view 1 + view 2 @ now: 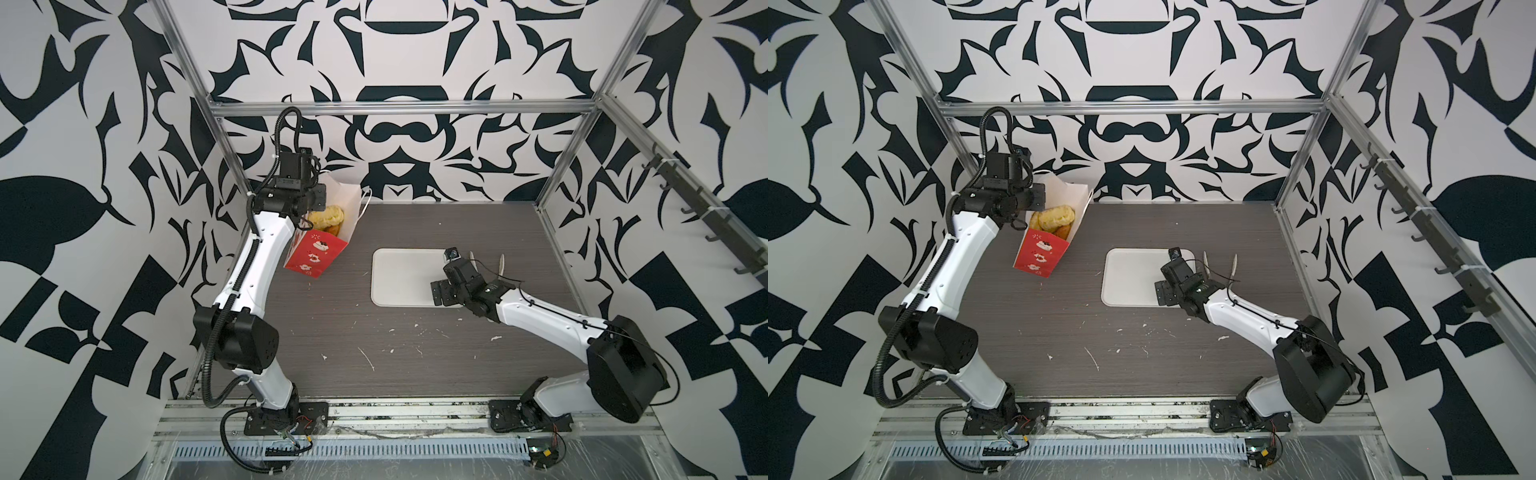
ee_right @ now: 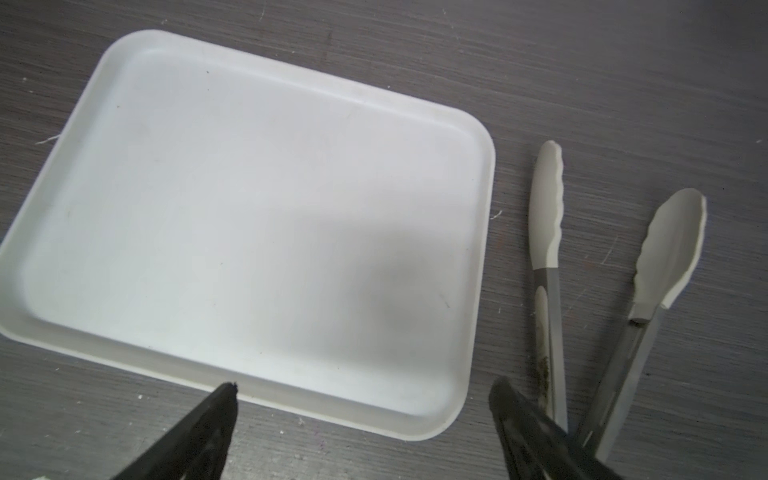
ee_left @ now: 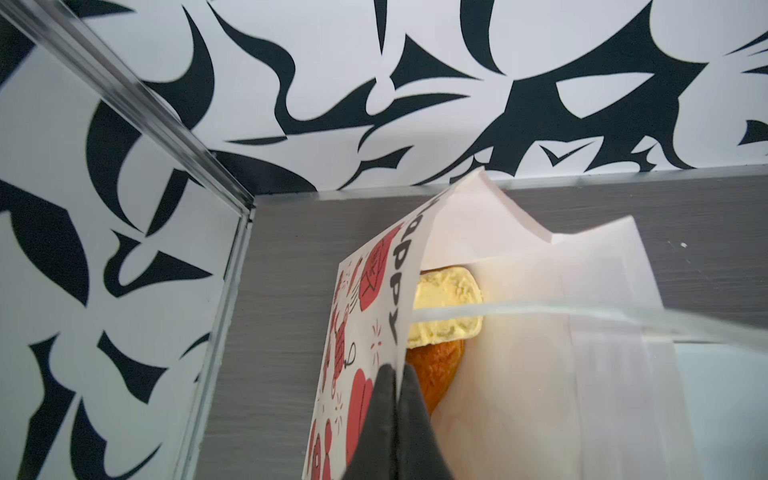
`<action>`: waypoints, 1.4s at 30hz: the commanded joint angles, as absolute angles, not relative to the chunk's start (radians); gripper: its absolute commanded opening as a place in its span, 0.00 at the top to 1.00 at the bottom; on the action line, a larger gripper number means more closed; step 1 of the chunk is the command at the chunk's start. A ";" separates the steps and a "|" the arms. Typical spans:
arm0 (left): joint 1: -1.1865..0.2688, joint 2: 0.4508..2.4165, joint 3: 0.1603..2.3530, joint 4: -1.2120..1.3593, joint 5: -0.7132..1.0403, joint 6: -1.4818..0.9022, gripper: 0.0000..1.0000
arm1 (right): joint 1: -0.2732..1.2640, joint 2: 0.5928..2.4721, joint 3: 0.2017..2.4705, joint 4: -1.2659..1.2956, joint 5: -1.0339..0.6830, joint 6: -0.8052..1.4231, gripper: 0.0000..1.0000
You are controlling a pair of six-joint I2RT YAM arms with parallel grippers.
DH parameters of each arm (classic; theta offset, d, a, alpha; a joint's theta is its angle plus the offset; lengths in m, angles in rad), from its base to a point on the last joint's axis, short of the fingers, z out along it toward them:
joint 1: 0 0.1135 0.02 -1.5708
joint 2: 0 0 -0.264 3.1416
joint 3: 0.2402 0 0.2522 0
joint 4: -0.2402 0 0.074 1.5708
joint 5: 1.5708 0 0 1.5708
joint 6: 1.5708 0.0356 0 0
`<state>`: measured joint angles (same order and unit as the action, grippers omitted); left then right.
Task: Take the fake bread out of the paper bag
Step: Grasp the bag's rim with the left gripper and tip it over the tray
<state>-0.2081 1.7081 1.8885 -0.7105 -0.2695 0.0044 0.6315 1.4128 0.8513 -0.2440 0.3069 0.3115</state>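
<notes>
**crumbs42:** ok so the left gripper (image 3: 397,372) is pinched right shut on the top edge of the paper bag (image 3: 361,299), with the printed wall sandwiched between its black fingers. The right gripper (image 2: 365,388) gapes wide, holding nothing, over one edge of the smooth white tray (image 2: 249,208).

**yamfan:** and the fake bread (image 3: 449,307)?

**crumbs42:** down inside the bag, which stands by the far left corner of the table (image 1: 374,332). There's a pale yellow bumpy piece on top and an orange-brown one under it.

**yamfan:** I'd guess glossy moulded plastic: light, rigid, slippery on the rounded bits. Grab the pale one across its narrow sides. The bag's thin, creasy paper, so it'll likely buckle or tip if bumped.

**crumbs42:** the tongs (image 2: 546,216) beside the tray, scalloped white heads on metal arms, look grippier.
</notes>
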 commanded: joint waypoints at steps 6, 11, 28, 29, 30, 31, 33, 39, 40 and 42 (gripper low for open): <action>-0.218 1.760 1.808 -0.611 -0.286 0.098 1.00 | 0.621 1.340 0.866 -0.268 0.400 0.296 0.03; -0.260 1.766 1.755 -0.568 -0.295 0.074 1.00 | 0.620 1.304 0.853 -0.291 0.411 0.318 0.03; -0.425 1.742 1.694 -0.509 -0.348 0.026 1.00 | 0.497 1.114 0.784 -0.443 0.408 0.458 0.02; -0.437 1.739 1.689 -0.507 -0.361 0.028 1.00 | 0.487 1.111 0.783 -0.450 0.410 0.461 0.02; -0.448 1.735 1.685 -0.507 -0.370 0.029 1.00 | 0.477 1.106 0.782 -0.455 0.409 0.466 0.02; -0.460 1.727 1.679 -0.507 -0.376 0.026 1.00 | 0.465 1.100 0.781 -0.461 0.407 0.472 0.02; -0.487 1.712 1.660 -0.500 -0.388 0.017 1.00 | 0.437 1.089 0.779 -0.473 0.397 0.480 0.02; -0.593 1.655 1.570 -0.453 -0.452 -0.036 1.00 | 0.326 1.094 0.779 -0.536 0.359 0.510 0.01; -0.610 1.644 1.552 -0.439 -0.451 -0.054 1.00 | 0.310 1.100 0.779 -0.540 0.348 0.509 0.01; -0.639 1.633 1.523 -0.413 -0.452 -0.079 1.00 | 0.282 1.122 0.783 -0.548 0.320 0.505 0.00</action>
<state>-0.6106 1.6676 1.5600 -0.4484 -0.4301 -0.0196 0.3084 1.1103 0.7784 -0.5156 0.3542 0.4885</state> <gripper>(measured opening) 0.049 0.993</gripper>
